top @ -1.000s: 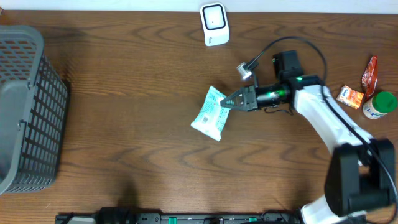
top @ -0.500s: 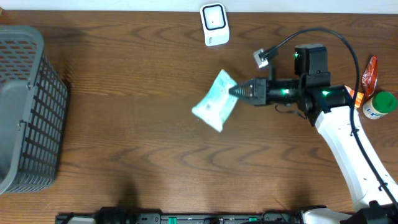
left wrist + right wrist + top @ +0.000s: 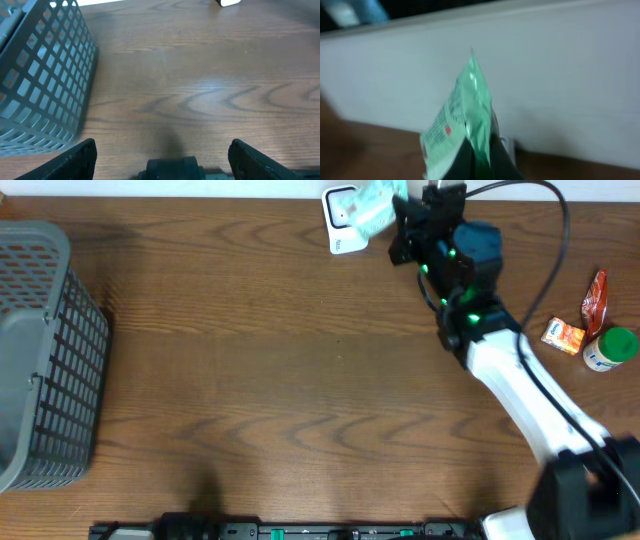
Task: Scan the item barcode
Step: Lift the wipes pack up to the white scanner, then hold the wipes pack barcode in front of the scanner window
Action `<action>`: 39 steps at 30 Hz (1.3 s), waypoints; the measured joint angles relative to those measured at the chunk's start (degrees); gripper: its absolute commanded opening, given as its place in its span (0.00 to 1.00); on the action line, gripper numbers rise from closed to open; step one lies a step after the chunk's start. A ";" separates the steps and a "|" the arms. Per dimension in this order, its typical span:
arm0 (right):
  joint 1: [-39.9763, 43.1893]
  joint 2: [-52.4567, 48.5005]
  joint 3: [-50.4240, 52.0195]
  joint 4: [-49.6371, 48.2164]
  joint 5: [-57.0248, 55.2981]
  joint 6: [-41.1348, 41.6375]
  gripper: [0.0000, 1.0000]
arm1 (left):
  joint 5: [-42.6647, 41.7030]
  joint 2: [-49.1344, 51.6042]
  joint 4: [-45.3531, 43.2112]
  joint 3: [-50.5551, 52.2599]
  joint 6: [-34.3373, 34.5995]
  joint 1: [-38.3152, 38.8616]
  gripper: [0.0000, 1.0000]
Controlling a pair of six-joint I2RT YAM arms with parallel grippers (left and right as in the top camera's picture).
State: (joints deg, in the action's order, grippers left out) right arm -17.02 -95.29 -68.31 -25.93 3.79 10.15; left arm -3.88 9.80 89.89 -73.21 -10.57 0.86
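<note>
Packet point(image 3: 374, 204) held up at the scanner point(image 3: 338, 235)
The right gripper point(image 3: 397, 220) is pinched tight on the packet's edge. Best to turn the printed face squarely to the scanner window and pause. The left gripper point(image 3: 165, 157) gapes wide, holding nothing.

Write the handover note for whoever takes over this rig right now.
Left end effector: open and empty, high over the table near the grey basket.
Right end effector: shut on the green-and-white packet, gripping it by one edge.
Packet: off the table, held at the white scanner by the far edge; it overlaps the scanner in the overhead view.
Done: pickup and carry to the scanner.
Left: the pictures don't show whether the barcode faces the scanner or has been read. Confirm the scan, turn the packet if needed, then set it down, probably in the basket.
</note>
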 measured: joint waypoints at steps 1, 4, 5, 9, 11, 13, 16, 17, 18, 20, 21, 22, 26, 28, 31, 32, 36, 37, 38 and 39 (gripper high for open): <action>-0.02 -2.49 -0.09 -3.63 -1.60 -0.85 0.02 | 0.00 0.00 0.04 0.00 0.00 0.00 0.84; -0.15 -8.61 -1.20 -8.13 -5.77 -3.26 0.02 | 0.00 0.00 0.04 0.00 0.00 0.00 0.84; -0.15 -10.93 -2.40 -8.35 -7.13 -4.26 0.02 | 0.00 0.00 0.07 0.00 0.00 0.02 0.84; -0.17 -19.58 -10.84 -8.09 -10.36 -8.31 0.02 | 0.00 0.00 0.04 0.00 0.00 0.02 0.84; -0.26 -23.65 -16.94 -7.02 -11.34 -10.64 0.02 | 0.00 0.00 0.04 0.00 0.00 0.00 0.84; -0.61 -27.10 -23.02 -5.03 -12.44 -13.07 0.01 | 0.00 0.00 0.07 0.00 0.00 0.02 0.84; -1.68 -32.00 -31.87 -1.90 -14.51 -18.27 0.02 | 0.00 0.00 0.04 0.00 0.00 0.00 0.84; -2.19 -33.57 -34.38 -1.20 -15.37 -20.24 0.01 | 0.00 0.00 0.04 0.00 0.00 0.00 0.84; -2.75 -35.30 -36.85 -0.59 -16.31 -22.71 0.02 | 0.00 0.00 0.04 0.00 0.00 0.02 0.84; -3.76 -38.07 -40.02 0.04 -18.27 -27.47 0.02 | 0.00 0.00 0.04 0.00 0.00 0.00 0.84; -4.46 -39.39 -40.94 0.13 -19.39 -30.14 0.01 | 0.00 0.00 0.04 0.00 0.00 0.02 0.84; -5.25 -40.72 -41.48 0.31 -20.79 -33.44 0.01 | 0.00 0.00 0.04 0.00 0.00 0.02 0.84; -7.82 -44.57 -41.53 1.99 -24.94 -43.80 0.01 | 0.00 0.00 0.04 0.00 0.00 0.02 0.84; -9.03 -46.31 -41.53 2.29 -27.43 -48.68 0.01 | 0.00 0.00 0.04 0.00 0.00 0.02 0.84; -10.69 -46.80 -41.53 3.13 -29.88 -54.12 0.01 | 0.00 0.00 0.04 0.00 0.00 0.02 0.84; -11.06 -46.80 -41.62 3.58 -30.49 -55.19 0.01 | 0.00 0.00 0.04 0.00 0.00 0.02 0.84; -12.13 -46.80 -41.77 5.97 -31.78 -58.21 0.01 | 0.00 0.00 0.07 0.00 0.00 0.02 0.84; -12.37 -46.80 -41.77 6.43 -31.93 -58.64 0.01 | 0.00 0.00 0.07 0.00 0.00 0.02 0.84; -12.70 -46.80 -41.77 6.62 -32.26 -58.99 0.01 | 0.00 0.00 0.07 0.00 0.00 0.02 0.84; -12.87 -46.80 -41.79 6.62 -32.63 -59.28 0.01 | 0.00 0.00 0.04 0.00 0.00 0.02 0.84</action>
State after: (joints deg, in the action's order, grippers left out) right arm -29.89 -142.08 -110.10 -19.31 -28.84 -49.12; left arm -3.88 9.80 89.93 -73.21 -10.57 0.89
